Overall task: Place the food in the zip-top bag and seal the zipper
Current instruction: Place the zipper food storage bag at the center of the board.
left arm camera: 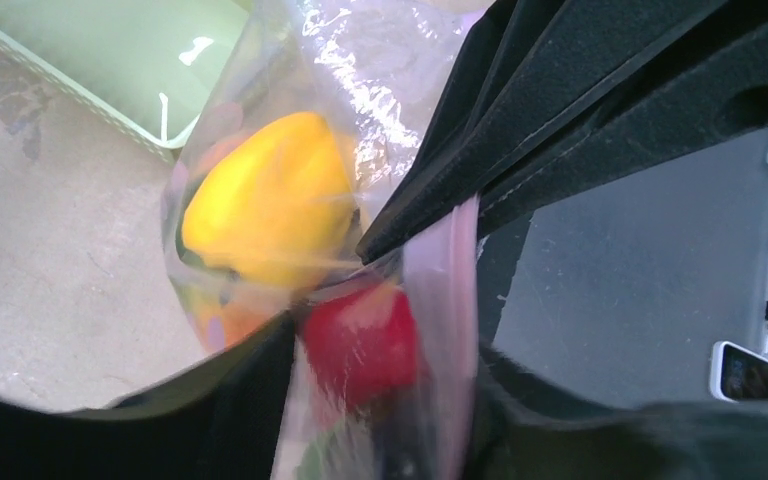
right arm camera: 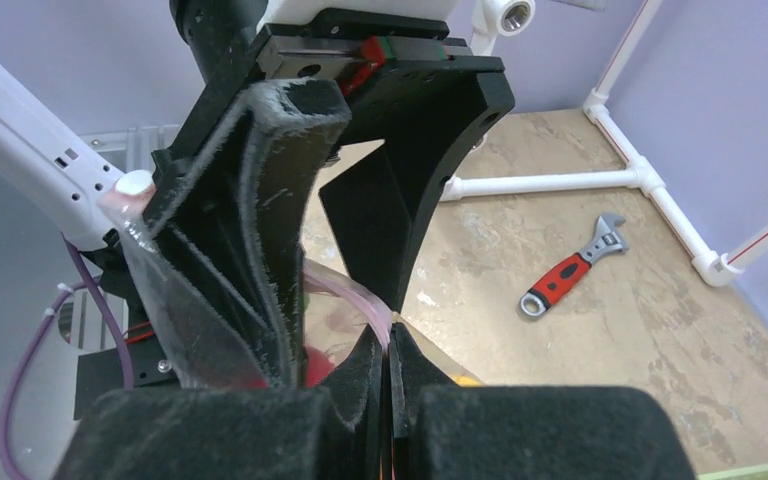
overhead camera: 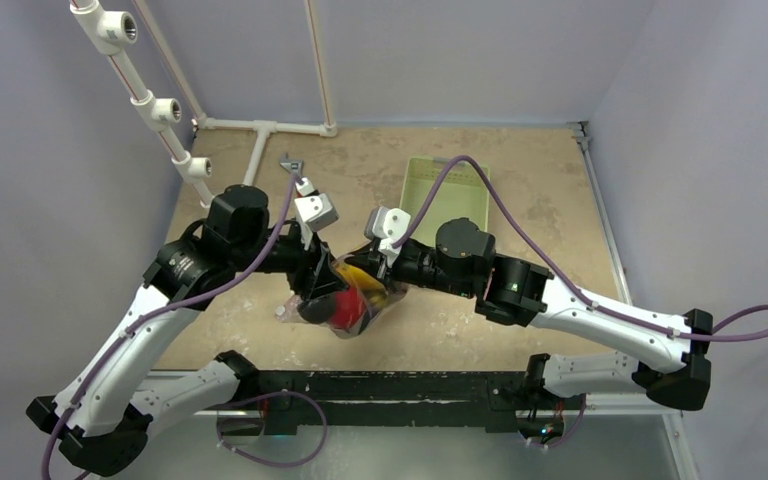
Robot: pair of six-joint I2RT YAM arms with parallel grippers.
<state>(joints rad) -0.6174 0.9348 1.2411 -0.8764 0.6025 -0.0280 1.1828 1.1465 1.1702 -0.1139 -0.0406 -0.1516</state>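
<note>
The clear zip-top bag (overhead camera: 352, 300) hangs between both grippers above the table. Inside it I see a yellow pepper (left arm camera: 270, 210), a red tomato (left arm camera: 360, 340) and a dark round piece (overhead camera: 315, 310). The pink zipper (left arm camera: 455, 320) runs along the bag's mouth. My right gripper (right arm camera: 390, 340) is shut on the zipper strip at one end of the mouth. My left gripper (left arm camera: 385, 345) is open, and its fingers (right arm camera: 260, 200) straddle the mouth with the strip passing between them. The rest of the food inside is blurred.
A pale green mesh basket (overhead camera: 430, 180) lies behind the bag at the back right. A red-handled wrench (right arm camera: 570, 280) lies on the table near the white pipe frame (overhead camera: 260, 128) at the back left. Lilac walls enclose the table.
</note>
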